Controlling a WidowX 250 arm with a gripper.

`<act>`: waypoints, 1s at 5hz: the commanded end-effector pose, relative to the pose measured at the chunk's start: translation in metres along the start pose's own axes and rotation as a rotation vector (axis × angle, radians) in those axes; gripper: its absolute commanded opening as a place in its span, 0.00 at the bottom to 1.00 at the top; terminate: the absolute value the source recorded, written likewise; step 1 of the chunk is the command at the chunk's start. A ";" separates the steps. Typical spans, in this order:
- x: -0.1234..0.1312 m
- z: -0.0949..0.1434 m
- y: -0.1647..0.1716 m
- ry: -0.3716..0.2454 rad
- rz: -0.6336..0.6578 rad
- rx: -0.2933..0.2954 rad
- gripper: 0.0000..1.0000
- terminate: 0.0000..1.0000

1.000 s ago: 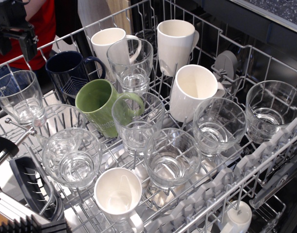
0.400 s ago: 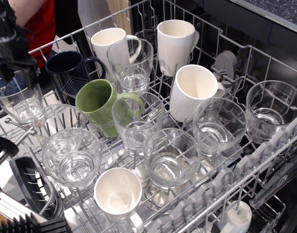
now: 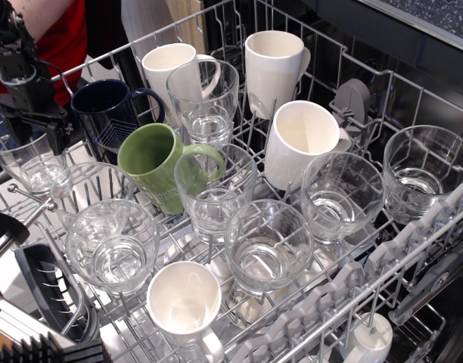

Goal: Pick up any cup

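Currently pincer (image 3: 36, 130) spread open at far left of rack (image 3: 413, 234), fingers straddling the rim of the cup (image 3: 27, 160), cup upright at rack's left edge, navy mug (image 3: 110, 113) just right of it, green mug (image 3: 152, 162) nearer.

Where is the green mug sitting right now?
The green mug lies tilted left of centre in the dish rack, between the navy mug behind it and a clear glass beside its handle.
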State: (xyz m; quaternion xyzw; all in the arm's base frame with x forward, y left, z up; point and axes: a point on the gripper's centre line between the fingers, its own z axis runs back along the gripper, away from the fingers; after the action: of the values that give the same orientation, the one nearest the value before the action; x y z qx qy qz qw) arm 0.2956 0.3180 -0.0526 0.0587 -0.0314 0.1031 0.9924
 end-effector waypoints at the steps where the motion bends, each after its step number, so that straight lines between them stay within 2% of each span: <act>1: 0.018 0.016 0.013 -0.054 0.021 0.036 0.00 0.00; 3: 0.012 0.026 0.008 -0.054 0.042 0.021 0.00 0.00; 5: 0.013 0.065 0.000 -0.126 0.057 0.045 0.00 0.00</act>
State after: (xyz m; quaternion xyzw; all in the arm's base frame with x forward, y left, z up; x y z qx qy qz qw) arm 0.2877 0.2919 -0.0498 0.0422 -0.0271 0.1341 0.9897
